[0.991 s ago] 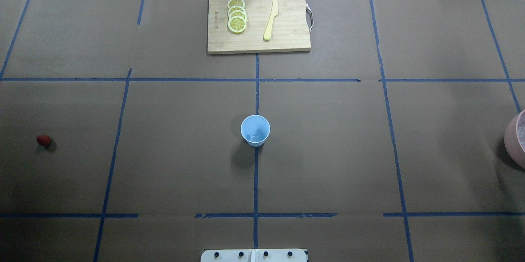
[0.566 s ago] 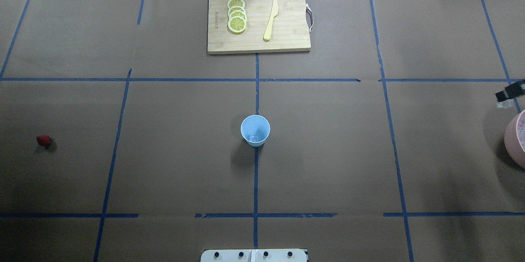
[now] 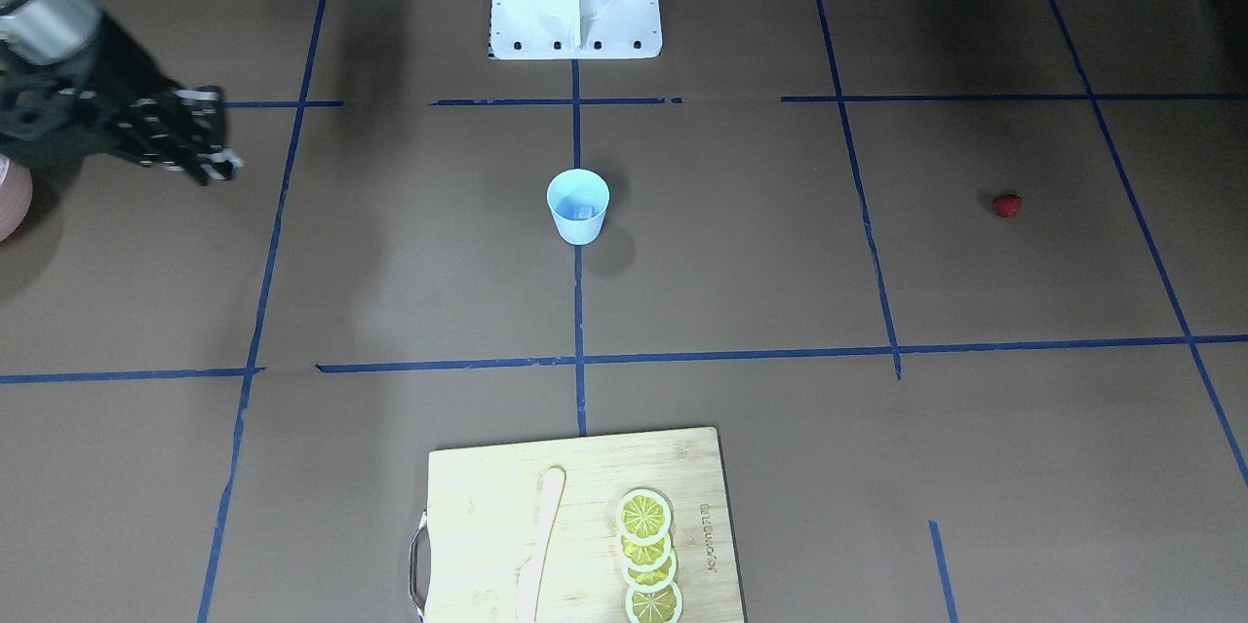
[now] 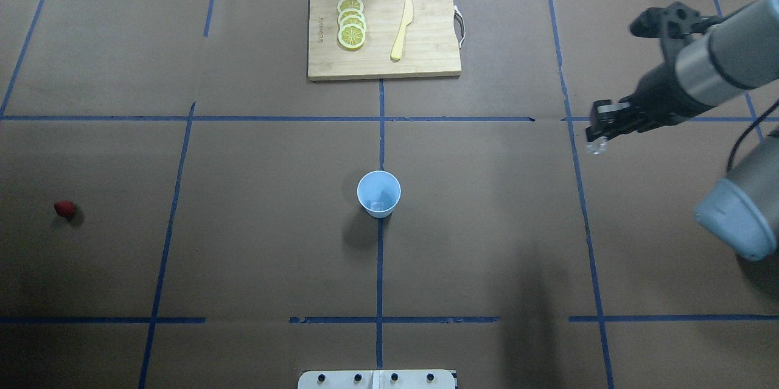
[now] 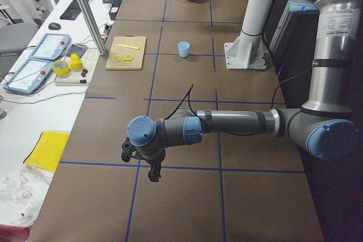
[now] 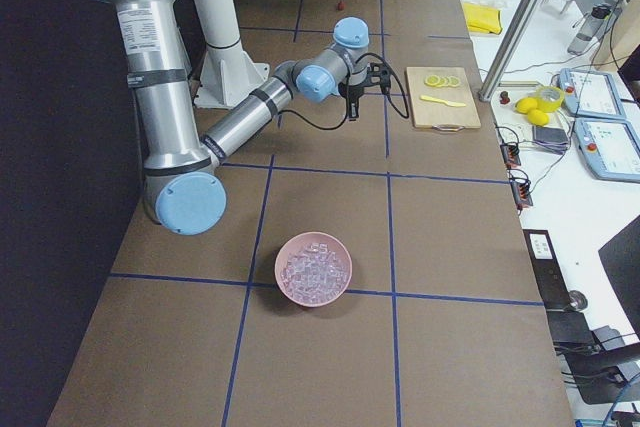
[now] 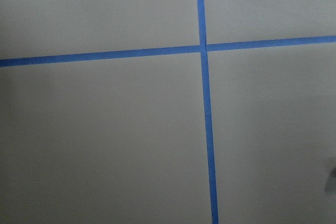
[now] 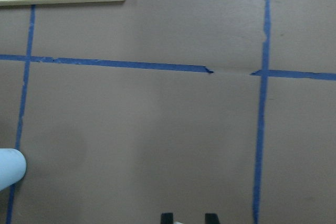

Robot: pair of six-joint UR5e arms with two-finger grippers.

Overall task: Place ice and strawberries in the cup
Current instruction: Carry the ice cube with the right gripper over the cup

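The light blue cup (image 4: 378, 193) stands upright at the table's middle, with one ice cube (image 4: 377, 203) inside. My right gripper (image 4: 596, 140) hovers to the right of the cup and well apart from it, shut on a small pale ice cube (image 4: 595, 148). Its fingertips (image 8: 166, 217) show at the bottom of the right wrist view, with the cup (image 8: 9, 169) at the left edge. The red strawberry (image 4: 64, 209) lies alone at the far left. My left gripper (image 5: 153, 174) shows only in the exterior left view, over the table's left end; I cannot tell whether it is open.
A pink bowl (image 6: 313, 269) full of ice cubes stands at the table's right end. A wooden cutting board (image 4: 426, 57) at the back centre carries lime slices (image 4: 351, 22) and a yellow knife (image 4: 401, 28). Blue tape lines cross the brown table.
My right arm has come in from the right edge and moved left toward the cup with the ice cube. Its elbow now hides the bowl in the overhead view.
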